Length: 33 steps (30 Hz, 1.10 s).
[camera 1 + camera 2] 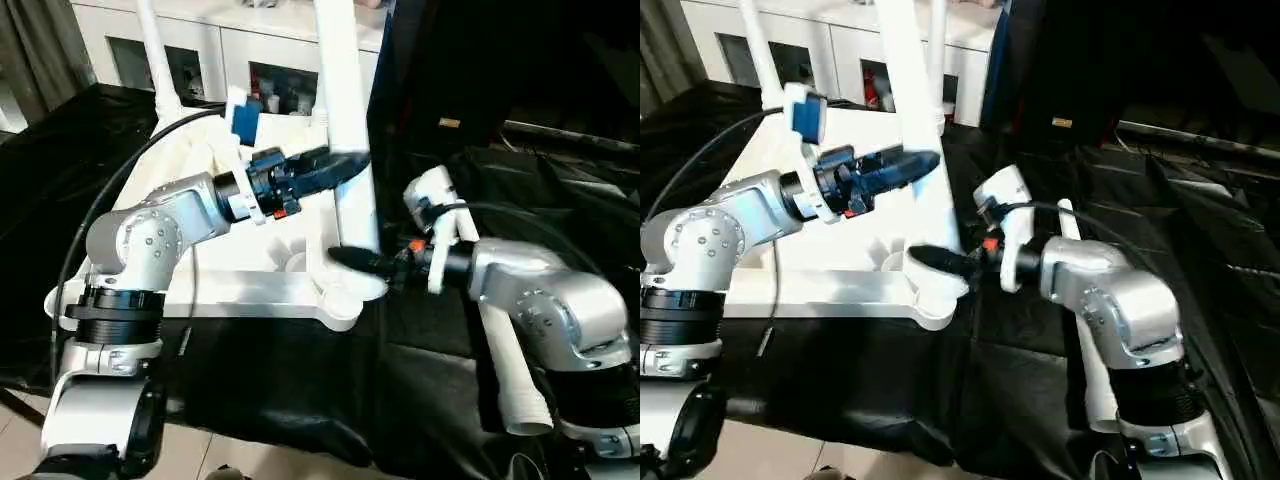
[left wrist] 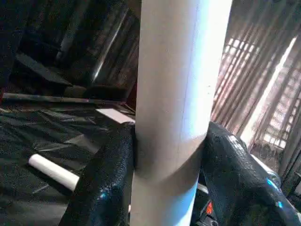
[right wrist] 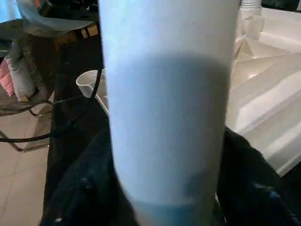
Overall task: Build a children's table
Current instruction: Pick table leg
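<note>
On the black-draped bench (image 1: 300, 400) the tabletop (image 1: 240, 290) lies underside up, and at its near right corner socket (image 1: 350, 295) we have an upright leg (image 1: 345, 120) standing. Left pincer (image 1: 335, 165) is clamped on it higher up; right pincer (image 1: 350, 260) straddles it near the base, grip firmness unclear. We judge this the seating step: next, let go with the left pincer, re-grip and turn the leg to screw it in.

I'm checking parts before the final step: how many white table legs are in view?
4: one upright, held by both grippers at the near corner socket; two standing in the far corners; one lying loose on the black cloth.
</note>
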### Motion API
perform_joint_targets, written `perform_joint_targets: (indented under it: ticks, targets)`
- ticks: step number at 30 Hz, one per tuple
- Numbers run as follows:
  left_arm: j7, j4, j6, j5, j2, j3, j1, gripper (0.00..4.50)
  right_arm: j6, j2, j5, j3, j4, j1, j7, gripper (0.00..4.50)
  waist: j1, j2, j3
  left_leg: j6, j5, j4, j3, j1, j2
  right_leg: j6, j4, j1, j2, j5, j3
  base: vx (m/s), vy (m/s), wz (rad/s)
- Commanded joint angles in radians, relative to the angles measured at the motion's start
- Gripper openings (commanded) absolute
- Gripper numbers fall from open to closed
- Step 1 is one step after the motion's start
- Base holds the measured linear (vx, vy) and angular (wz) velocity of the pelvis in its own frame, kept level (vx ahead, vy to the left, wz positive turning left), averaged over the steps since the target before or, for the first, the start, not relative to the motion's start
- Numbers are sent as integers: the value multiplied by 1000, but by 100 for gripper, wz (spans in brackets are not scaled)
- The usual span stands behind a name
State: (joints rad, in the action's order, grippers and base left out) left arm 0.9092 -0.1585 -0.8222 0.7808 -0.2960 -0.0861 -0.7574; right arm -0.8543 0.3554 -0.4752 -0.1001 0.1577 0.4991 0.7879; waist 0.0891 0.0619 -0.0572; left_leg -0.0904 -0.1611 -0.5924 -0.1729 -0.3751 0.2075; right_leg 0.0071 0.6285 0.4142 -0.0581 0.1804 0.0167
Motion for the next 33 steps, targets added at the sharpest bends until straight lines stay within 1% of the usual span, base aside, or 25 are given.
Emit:
perform_joint_targets:
  ticks: [1,2,5,8,9,10,11,12,14,15,16,18,19,21,23,24,26,30,33]
  targets:
    - [44,23,-1,19,0,-6,-23,187,-2,15,5,-4,4,-12,-3,238,1,-6,66,-50,-223,66,-3,14,7,-134,-81,-49,-49,267,-26,0,0,0]
    - [48,19,1,16,-1,-5,-23,187,-1,16,4,-5,5,-12,-3,226,2,-7,66,-50,-218,66,-3,14,7,-134,-80,-49,-49,261,-25,0,0,0]
    - [46,13,7,12,-7,0,-21,187,0,13,-1,-3,7,-12,-7,214,2,-7,67,-49,-207,65,-3,13,7,-138,-77,-50,-49,236,-26,0,0,0]
    - [36,10,23,-6,-8,10,-17,187,7,4,2,-3,5,-10,-20,207,2,-8,66,-49,-207,65,-4,14,6,-142,-78,-50,-48,233,-25,0,0,0]
    - [31,9,24,-9,-7,10,-18,222,8,3,2,-4,5,-11,-22,206,2,-6,66,-48,-209,65,-4,13,6,-141,-79,-50,-49,239,-26,0,0,0]
    - [-23,-7,17,-25,6,6,-26,242,14,-7,7,-4,6,-12,-36,206,1,-7,66,-49,-208,65,-3,13,6,-139,-79,-50,-49,241,-26,0,0,0]
    - [-47,-16,10,-29,13,1,-31,256,15,-11,9,-5,6,-13,-41,205,1,-8,67,-52,-210,65,-3,14,7,-140,-78,-49,-49,239,-25,0,0,0]
    - [-49,-16,10,-29,14,1,-31,256,16,-12,9,-5,6,-13,-41,205,1,-7,67,-53,-211,64,-4,13,5,-141,-79,-50,-49,242,-25,0,0,0]
    - [-84,-20,19,-27,38,-13,-35,263,21,-27,15,-8,9,-15,-63,204,2,-7,66,-55,-215,65,-4,14,6,-137,-81,-48,-49,251,-26,0,0,0]
    - [-117,-6,45,-48,58,-8,-27,292,24,-40,22,-13,11,-17,-82,202,1,-6,66,-55,-218,65,-3,12,6,-134,-83,-50,-49,258,-26,0,0,0]
    - [-145,0,56,-61,71,-5,-23,297,26,-47,27,-16,12,-18,-92,202,1,-7,66,-56,-219,66,-2,12,8,-133,-82,-51,-50,256,-26,0,0,0]
    - [-202,19,73,-88,105,11,-7,297,32,-62,40,-29,14,-21,-113,202,1,-5,67,-53,-213,65,-1,11,7,-127,-82,-52,-50,248,-25,0,0,0]
    - [-202,19,73,-88,105,11,-7,296,32,-62,40,-29,14,-21,-113,202,0,-5,67,-52,-210,65,-1,10,7,-126,-81,-52,-50,245,-25,0,0,0]
    - [-237,35,82,-99,133,22,7,296,43,-74,54,-40,9,-21,-131,202,1,-5,67,-51,-200,65,-2,11,7,-126,-80,-51,-50,234,-26,0,0,0]
    - [-278,24,83,-110,147,18,2,296,49,-83,59,-39,2,-19,-143,202,0,-3,67,-50,-204,64,-2,9,6,-125,-81,-52,-49,233,-26,0,0,0]
    - [-323,5,87,-120,159,5,-8,296,54,-91,65,-36,-7,-15,-159,202,1,-2,67,-48,-206,64,-3,9,5,-120,-82,-52,-49,245,-26,0,0,0]
    - [-375,-18,96,-131,173,-19,-23,296,60,-100,73,-31,-19,-10,-179,202,0,-3,66,-50,-216,64,-2,10,5,-112,-85,-50,-48,263,-25,0,0,0]
    - [-402,-19,98,-138,179,-36,-28,296,68,-116,83,-17,-36,1,-208,201,-1,-2,67,-51,-211,64,-1,10,4,-105,-85,-50,-47,261,-26,0,0,0]
    - [-403,-7,81,-124,173,-46,-20,296,77,-125,85,-5,-46,7,-226,200,-1,-4,68,-50,-200,64,-2,10,4,-114,-81,-50,-47,228,-26,0,0,0]
